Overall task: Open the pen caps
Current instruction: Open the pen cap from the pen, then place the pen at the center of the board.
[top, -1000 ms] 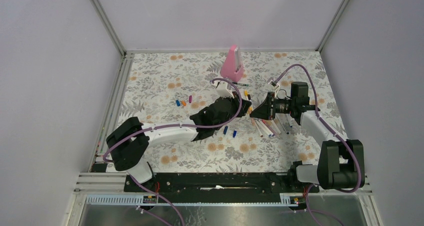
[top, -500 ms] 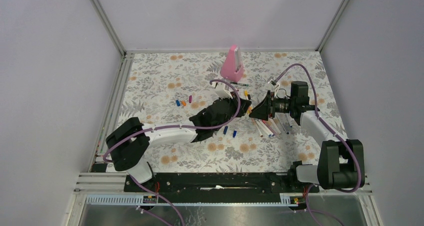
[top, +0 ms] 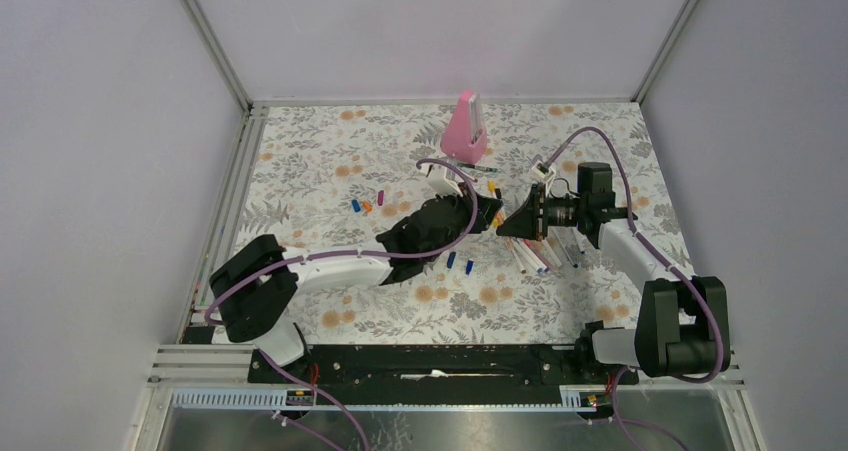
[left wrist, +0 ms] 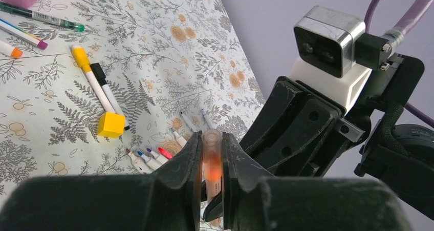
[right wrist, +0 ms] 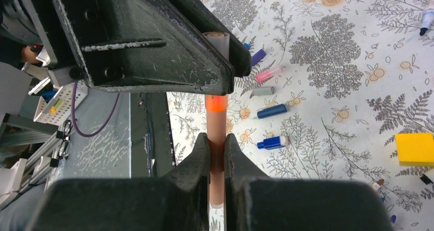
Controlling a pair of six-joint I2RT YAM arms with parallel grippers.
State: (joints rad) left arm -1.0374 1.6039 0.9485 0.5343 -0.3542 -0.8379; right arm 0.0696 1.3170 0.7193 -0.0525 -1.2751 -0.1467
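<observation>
Above the floral table (top: 320, 161), the left gripper (left wrist: 211, 145) and right gripper (right wrist: 216, 139) meet, each clamped narrow on an opposite end of 1 orange pen (right wrist: 216, 105) held in the air between them. The uncapping pull looks to be the step in hand, and it calls for a straight draw along the barrel. Which end carries the cap cannot be told. Loose caps (right wrist: 271, 110), uncapped pens (left wrist: 153, 155) and 1 yellow cube (left wrist: 111, 124) lie below, and nothing appears to block the pull.
</observation>
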